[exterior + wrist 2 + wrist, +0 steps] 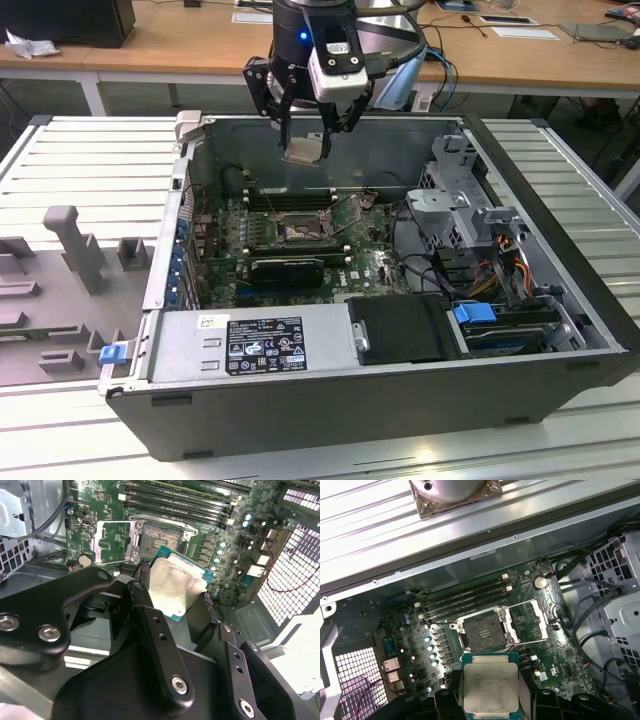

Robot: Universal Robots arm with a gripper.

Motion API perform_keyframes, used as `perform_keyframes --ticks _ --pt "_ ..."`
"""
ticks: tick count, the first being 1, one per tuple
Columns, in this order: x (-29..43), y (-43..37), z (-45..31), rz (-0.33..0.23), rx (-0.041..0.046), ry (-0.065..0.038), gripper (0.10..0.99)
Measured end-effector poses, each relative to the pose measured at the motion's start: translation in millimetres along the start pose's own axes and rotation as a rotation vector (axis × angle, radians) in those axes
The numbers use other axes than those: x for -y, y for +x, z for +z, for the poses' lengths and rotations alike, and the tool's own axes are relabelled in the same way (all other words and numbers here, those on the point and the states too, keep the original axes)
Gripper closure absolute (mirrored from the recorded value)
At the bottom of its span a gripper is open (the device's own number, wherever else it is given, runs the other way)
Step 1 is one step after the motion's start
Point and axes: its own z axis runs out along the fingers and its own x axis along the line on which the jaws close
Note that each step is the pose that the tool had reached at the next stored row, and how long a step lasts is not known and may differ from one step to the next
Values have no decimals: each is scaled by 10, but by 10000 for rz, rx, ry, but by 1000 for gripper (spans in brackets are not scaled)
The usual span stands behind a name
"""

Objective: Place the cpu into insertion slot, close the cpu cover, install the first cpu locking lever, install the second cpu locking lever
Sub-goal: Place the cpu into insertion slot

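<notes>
My gripper (305,148) hangs above the open computer case, shut on the cpu (304,150), a flat square chip with a pale silver face. In both wrist views the cpu (175,587) (490,687) sits between the black fingers (142,577), tilted, well above the board. The insertion slot (300,232) (157,537) (482,630) lies open below on the green board, its dark centre bare. The cpu cover (115,525) (543,622), a thin metal frame, is swung open to one side of the slot.
Long black memory slots (465,597) run beside the socket. A drive cage with cables (460,215) fills the exterior view's right of the case, and a power supply (255,345) sits at the front. A grey fixture (70,245) stands on the table at the left.
</notes>
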Motion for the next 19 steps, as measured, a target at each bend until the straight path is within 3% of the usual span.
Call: perform_keyframes --ticks 19 --pt "0 0 1 676 60 -13 553"
